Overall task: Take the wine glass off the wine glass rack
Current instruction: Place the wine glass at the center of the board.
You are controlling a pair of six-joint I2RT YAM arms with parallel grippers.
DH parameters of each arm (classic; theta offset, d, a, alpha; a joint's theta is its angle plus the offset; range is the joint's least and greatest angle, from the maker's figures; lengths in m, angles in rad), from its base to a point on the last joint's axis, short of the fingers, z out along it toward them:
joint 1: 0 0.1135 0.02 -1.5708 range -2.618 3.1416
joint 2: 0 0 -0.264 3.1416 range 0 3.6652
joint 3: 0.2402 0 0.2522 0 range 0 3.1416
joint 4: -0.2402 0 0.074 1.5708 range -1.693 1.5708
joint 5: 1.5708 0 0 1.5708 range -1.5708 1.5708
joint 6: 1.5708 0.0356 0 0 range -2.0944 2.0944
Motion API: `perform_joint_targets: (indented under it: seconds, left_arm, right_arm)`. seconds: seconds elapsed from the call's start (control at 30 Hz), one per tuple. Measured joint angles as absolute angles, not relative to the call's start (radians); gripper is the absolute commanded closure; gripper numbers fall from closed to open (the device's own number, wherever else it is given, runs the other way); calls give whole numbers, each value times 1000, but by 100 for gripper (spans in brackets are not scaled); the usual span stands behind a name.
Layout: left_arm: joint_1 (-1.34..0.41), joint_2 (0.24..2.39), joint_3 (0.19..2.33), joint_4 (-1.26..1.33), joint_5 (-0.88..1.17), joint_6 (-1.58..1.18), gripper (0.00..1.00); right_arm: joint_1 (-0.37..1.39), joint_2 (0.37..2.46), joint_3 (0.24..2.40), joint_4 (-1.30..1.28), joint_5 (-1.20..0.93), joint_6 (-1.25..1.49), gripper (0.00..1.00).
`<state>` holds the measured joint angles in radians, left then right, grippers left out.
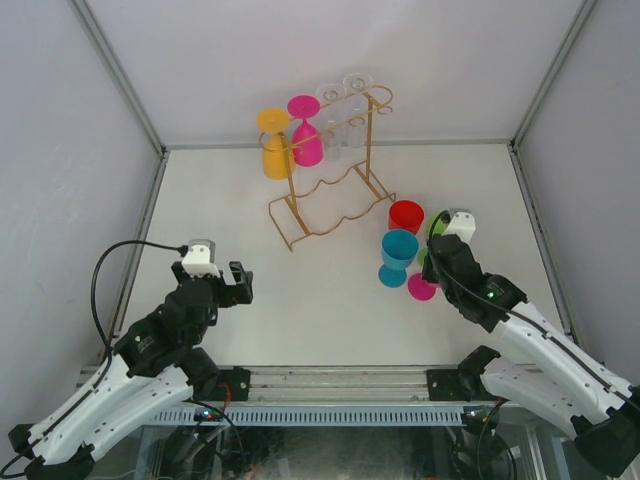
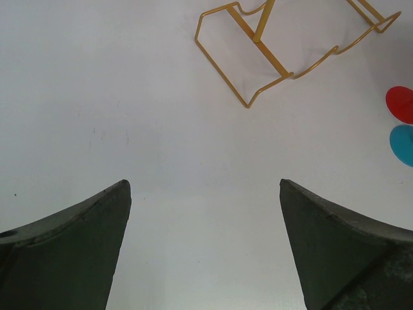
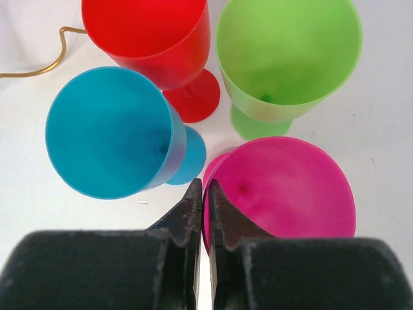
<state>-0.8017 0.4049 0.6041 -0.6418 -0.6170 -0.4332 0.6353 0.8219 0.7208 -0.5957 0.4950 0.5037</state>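
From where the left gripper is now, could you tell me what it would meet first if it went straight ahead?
Most likely the rack, at its base wire: the open left gripper points across bare table toward its near corner. Depth is unclear, so it might pass just over the wire.

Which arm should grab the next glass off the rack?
Left. Left gripper is open, empty, facing the gold wire rack; right gripper is shut on the standing magenta plastic wine glass.
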Motion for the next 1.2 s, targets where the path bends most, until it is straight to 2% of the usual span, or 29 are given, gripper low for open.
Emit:
perform_joint_targets:
  seconds: [0.37, 1.2]
  left_arm:
    - [-802, 412, 604, -642, -614, -425, 0]
    - [-802, 412, 604, -641, -595, -425, 0]
  right_arm:
    - [635, 797, 721, -635, 492, 509, 100]
    - [635, 891, 749, -631, 496, 494, 100]
